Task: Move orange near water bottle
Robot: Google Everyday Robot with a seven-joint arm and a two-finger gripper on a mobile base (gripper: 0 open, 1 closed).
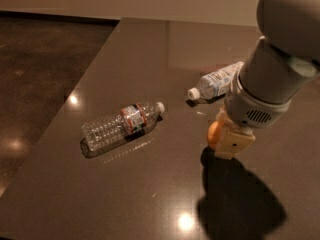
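Toward the right edge of the counter, the gripper hangs low with the orange in its grip. Round, matte and firm, the orange looks light, best pinched across its middle. Nearer the left edge lies the clear, ribbed water bottle, apt to roll.

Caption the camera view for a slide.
Claw at the orange just above the dark table, apart from the lying water bottle.
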